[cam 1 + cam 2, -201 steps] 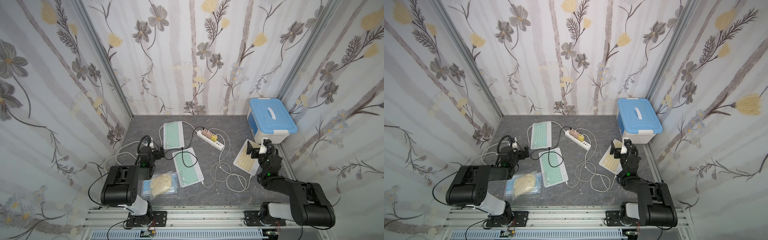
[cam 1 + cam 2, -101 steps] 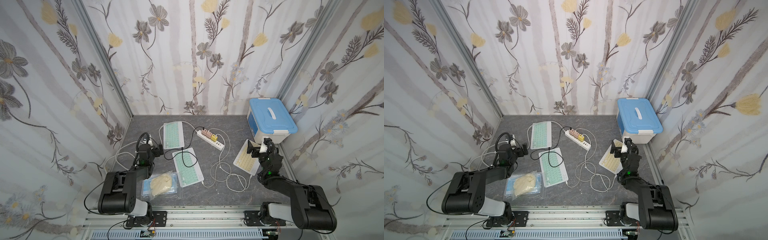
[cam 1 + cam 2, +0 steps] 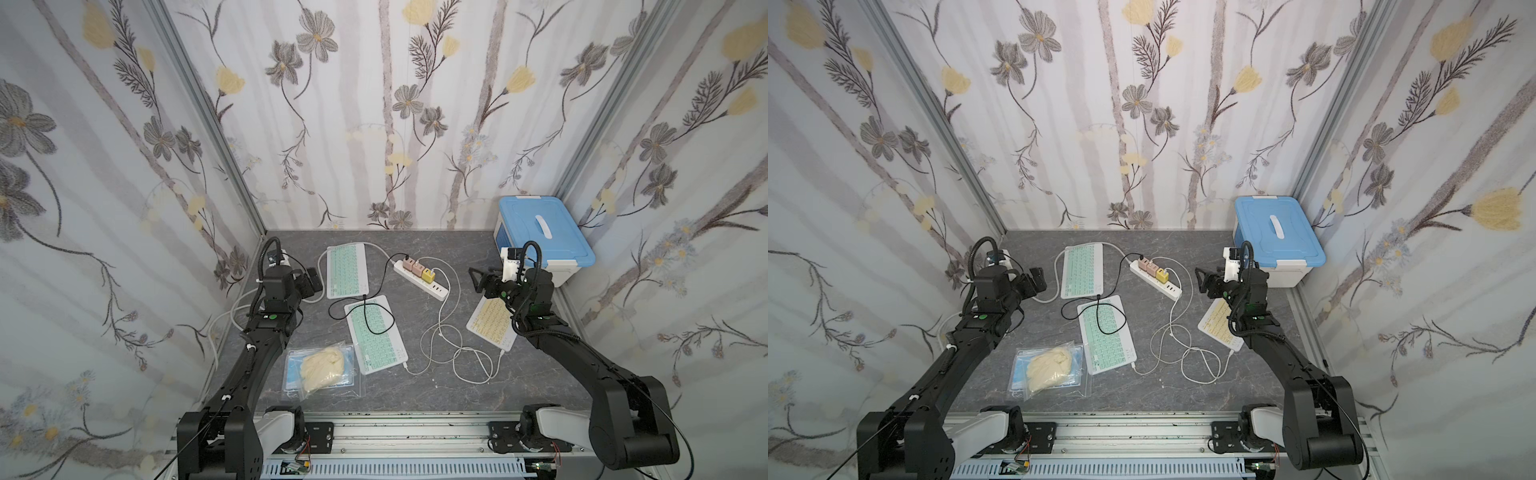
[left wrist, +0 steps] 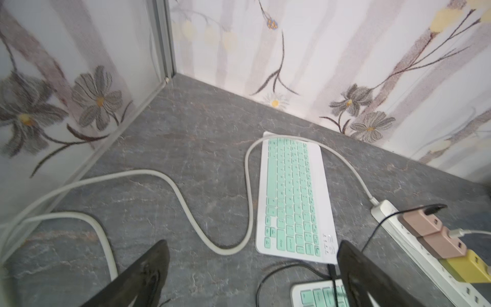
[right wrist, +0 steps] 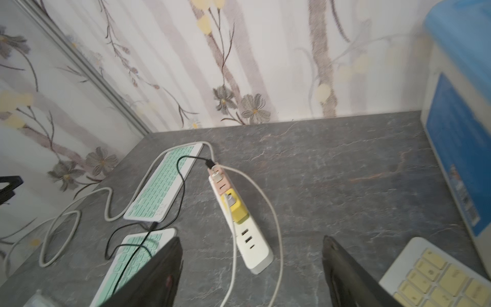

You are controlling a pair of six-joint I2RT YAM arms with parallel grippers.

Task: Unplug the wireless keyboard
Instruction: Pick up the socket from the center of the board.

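plug [image 4: 331,269], black, seated in the mint keyboard's [image 4: 292,196] edge just ahead of the wide, empty left tool [image 4: 252,245], is probably small, stiff and slick, best pinched by its shell; right tool [image 5: 252,240] also gapes empty.

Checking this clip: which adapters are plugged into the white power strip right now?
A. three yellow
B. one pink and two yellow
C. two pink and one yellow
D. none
C: the right wrist view shows two pink adapters and one yellow adapter in a row on the power strip.
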